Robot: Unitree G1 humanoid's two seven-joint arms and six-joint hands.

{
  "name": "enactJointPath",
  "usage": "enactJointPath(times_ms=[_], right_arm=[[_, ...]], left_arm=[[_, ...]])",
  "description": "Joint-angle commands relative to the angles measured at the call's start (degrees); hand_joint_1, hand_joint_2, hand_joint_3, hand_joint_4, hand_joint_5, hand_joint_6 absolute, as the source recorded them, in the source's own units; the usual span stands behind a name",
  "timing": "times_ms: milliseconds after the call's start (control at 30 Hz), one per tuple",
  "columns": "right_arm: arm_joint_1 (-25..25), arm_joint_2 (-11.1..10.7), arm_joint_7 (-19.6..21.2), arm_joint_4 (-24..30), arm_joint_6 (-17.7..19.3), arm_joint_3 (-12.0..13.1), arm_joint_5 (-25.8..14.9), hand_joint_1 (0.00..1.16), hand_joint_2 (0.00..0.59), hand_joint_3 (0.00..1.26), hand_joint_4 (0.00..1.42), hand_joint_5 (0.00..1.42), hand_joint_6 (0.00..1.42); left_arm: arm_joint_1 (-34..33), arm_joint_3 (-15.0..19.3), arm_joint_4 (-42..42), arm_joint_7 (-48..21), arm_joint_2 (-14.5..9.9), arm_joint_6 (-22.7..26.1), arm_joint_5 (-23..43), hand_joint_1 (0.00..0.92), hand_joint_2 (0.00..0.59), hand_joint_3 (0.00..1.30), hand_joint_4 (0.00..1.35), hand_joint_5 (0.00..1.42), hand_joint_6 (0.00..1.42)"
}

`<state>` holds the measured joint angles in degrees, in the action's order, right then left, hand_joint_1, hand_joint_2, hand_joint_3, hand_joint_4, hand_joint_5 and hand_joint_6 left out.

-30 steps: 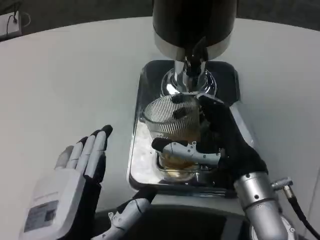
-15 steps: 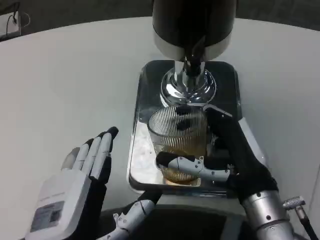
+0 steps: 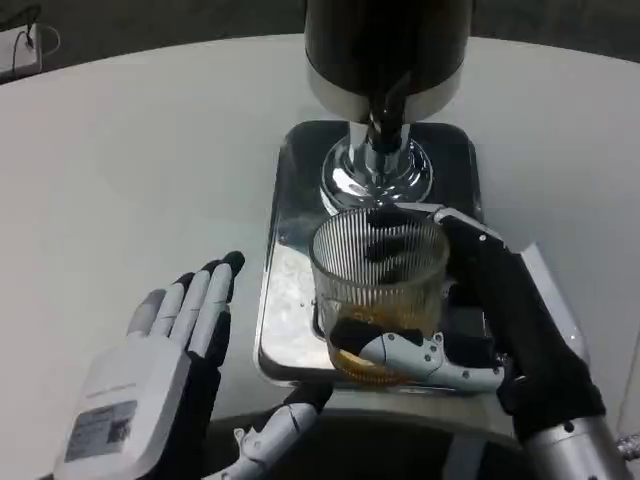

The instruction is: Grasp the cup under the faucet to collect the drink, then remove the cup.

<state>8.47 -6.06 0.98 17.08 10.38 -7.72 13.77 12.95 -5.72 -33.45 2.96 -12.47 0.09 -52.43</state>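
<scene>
The scene is seen from one camera high on the robot, looking down and forward, close over the white table near its front edge.

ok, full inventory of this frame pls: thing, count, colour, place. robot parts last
table: 1, white, under everything
tray: 1, shiny silver metal, centre of the table, under the dispenser and cup
drink dispenser: 1, black body with a silver band, top centre, above the tray's far end
faucet: 1, chrome with a black lever, below the dispenser body
cup: 1, clear ribbed glass with amber drink in the bottom, over the near half of the tray
white object with cable: 1, top left corner, too small to identify
left hand: 1, white back, white and black fingers, spread beside the tray's left edge, holding nothing
right hand: 1, black and white, wrapped around the cup from the right
</scene>
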Motion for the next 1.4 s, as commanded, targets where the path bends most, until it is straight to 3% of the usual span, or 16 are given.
enactJointPath(times_ms=[33,400,700,1033,1400], right_arm=[[-3.0,-0.26,-1.78,6.51,-0.14,1.66,-3.24,1.15,0.159,0.79,0.97,1.19,1.42],[-7.1,-1.7,-5.57,18.74,-4.28,6.38,-10.39,1.15,0.153,0.79,0.97,1.18,1.42],[-12.12,-3.4,-8.08,25.63,-2.33,7.61,-12.32,1.15,0.151,0.79,0.97,1.18,1.42],[-16.17,-3.89,-9.43,27.07,1.99,7.96,-12.67,1.15,0.15,0.79,0.98,1.18,1.42],[-17.18,-4.47,-10.24,27.29,5.64,9.71,-12.75,1.16,0.152,0.79,0.98,1.17,1.42]], left_arm=[[0.85,-0.31,-1.71,-0.77,-0.15,0.33,-1.41,0.0,0.179,0.0,0.0,0.0,0.0],[2.22,-2.07,-8.22,-5.37,-0.33,0.02,-6.66,0.0,0.141,0.0,0.0,0.0,0.0],[5.53,-1.69,-15.2,-10.11,-1.23,-1.23,-9.38,0.0,0.128,0.0,0.0,0.0,0.0],[10.44,-2.9,-20.11,-14.29,-0.11,-3.62,-9.6,0.0,0.124,0.0,0.0,0.0,0.0],[10.45,-5.05,-22.19,-17.92,2.42,-5.58,-12.23,0.0,0.116,0.0,0.0,0.0,0.0]])
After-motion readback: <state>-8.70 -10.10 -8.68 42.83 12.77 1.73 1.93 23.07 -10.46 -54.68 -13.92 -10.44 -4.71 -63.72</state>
